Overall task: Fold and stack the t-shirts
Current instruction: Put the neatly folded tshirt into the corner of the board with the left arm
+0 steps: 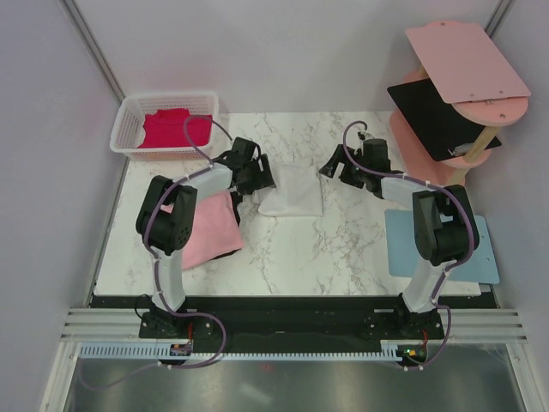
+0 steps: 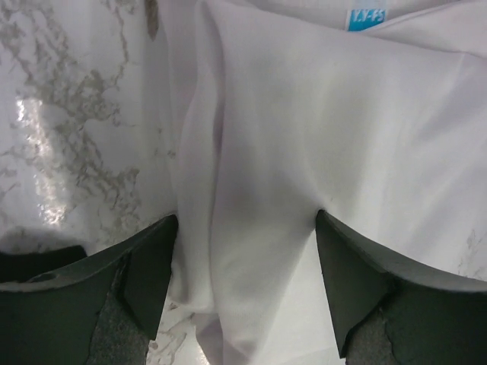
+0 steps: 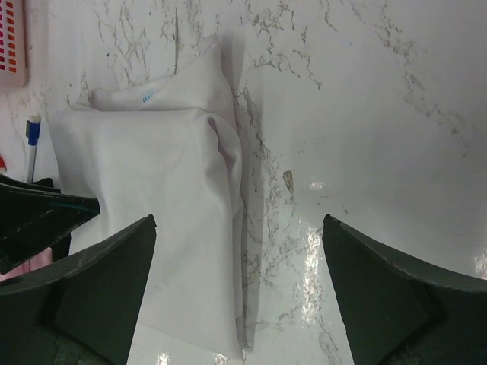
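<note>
White t-shirt (image 1: 292, 190) folded on marble table (image 1: 343, 249). I read left gripper (image 2: 243, 296) released (jaws wide) over its fold; right gripper (image 3: 240, 304) released, over bare marble alongside.

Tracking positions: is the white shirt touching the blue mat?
Apart. Top view shows bare marble between the white shirt and the blue mat.

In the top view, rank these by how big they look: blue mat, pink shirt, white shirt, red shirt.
1. blue mat, clearly largest.
2. pink shirt, partly hidden.
3. white shirt, folded. It looks close to the pink one, so their order is unsure.
4. red shirt, bunched in the basket.
</note>
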`<state>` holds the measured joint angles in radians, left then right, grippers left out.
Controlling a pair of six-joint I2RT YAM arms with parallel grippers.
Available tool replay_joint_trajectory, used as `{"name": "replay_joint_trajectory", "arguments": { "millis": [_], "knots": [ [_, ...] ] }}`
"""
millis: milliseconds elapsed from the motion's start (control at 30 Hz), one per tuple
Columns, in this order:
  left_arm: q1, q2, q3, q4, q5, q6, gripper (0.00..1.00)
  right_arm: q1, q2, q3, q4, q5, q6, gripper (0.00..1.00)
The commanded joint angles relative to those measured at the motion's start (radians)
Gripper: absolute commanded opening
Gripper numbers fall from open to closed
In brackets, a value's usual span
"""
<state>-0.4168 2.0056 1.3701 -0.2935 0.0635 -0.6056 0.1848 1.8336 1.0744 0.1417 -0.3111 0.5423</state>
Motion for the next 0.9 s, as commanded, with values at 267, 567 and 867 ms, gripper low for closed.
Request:
{"name": "replay_joint_trajectory", "arguments": {
  "millis": [267, 567, 867],
  "knots": [
    [0.001, 0.093, 0.026, 0.071, 0.139, 0.013, 0.02, -0.019, -0.007, 0.03, -0.014, 0.027, -0.031, 0.98],
    [0.009, -0.152, 0.029, -0.106, 0.056, 0.026, 0.02, -0.021, -0.008, 0.025, -0.019, 0.017, -0.027, 0.98],
    [0.055, -0.293, 0.092, -0.352, 0.065, -0.003, 0.02, -0.022, -0.008, 0.01, -0.011, 0.0, -0.022, 0.98]
  ]
}}
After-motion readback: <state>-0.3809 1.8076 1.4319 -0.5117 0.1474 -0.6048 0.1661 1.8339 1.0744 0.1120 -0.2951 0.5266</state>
